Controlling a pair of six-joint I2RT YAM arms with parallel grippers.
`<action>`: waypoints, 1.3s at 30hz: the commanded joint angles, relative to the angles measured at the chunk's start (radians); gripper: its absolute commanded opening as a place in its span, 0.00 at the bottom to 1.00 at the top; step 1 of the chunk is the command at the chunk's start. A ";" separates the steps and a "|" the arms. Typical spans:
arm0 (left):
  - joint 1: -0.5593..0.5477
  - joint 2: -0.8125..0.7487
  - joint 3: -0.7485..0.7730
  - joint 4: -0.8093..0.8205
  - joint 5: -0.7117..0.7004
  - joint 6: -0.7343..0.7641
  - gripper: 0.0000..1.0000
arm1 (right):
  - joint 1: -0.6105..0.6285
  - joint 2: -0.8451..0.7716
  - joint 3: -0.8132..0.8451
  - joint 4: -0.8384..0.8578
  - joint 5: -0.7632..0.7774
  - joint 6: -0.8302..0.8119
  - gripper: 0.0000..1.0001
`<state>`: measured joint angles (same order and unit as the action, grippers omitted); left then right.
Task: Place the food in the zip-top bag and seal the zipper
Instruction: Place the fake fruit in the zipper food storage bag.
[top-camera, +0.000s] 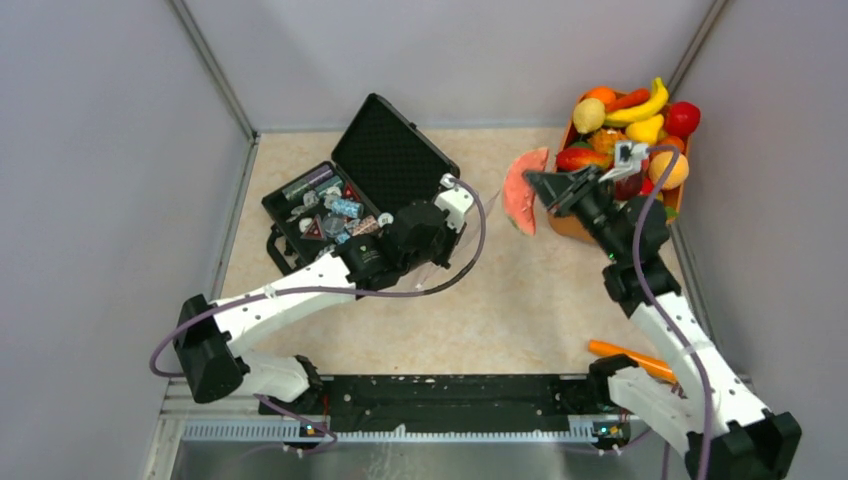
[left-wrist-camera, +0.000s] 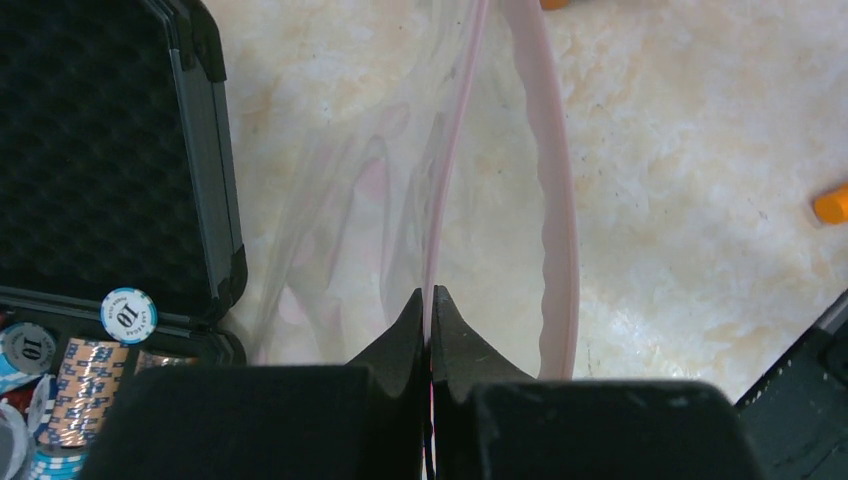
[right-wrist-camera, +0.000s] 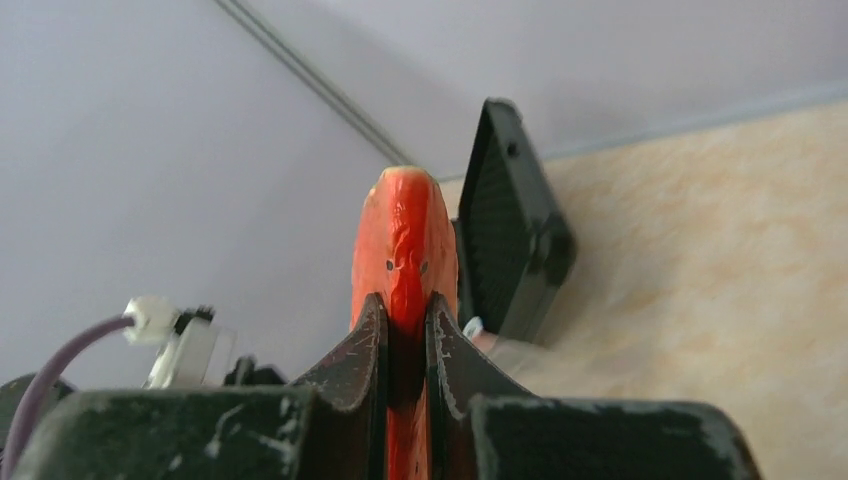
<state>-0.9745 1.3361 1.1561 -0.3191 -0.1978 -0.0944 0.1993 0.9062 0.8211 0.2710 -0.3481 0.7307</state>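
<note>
Clear bag (left-wrist-camera: 330, 200) pinched by one lip in left hand (left-wrist-camera: 432, 295) — mouth narrow; right hand (right-wrist-camera: 405, 300), clamped on melon slice (right-wrist-camera: 405, 220), cd snag zipper (left-wrist-camera: 558, 230) & pull bag loose.

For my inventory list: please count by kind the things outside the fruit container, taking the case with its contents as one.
Black case: 1
Clear zip-top bag: 1
Watermelon slice: 1
Orange carrot-like stick: 1
Total: 4
</note>
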 joint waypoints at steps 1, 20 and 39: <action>-0.006 0.047 -0.003 0.097 -0.078 -0.113 0.00 | 0.231 -0.115 -0.107 -0.106 0.505 0.179 0.00; -0.069 0.142 0.066 0.069 -0.328 -0.275 0.00 | 0.634 -0.019 -0.127 -0.195 1.125 0.571 0.00; -0.069 0.180 0.116 0.039 -0.309 -0.265 0.00 | 0.645 0.073 0.024 -0.240 1.026 0.348 0.00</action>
<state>-1.0416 1.5181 1.2320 -0.2901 -0.5106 -0.3538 0.8307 0.9279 0.7460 0.0814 0.6937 1.1278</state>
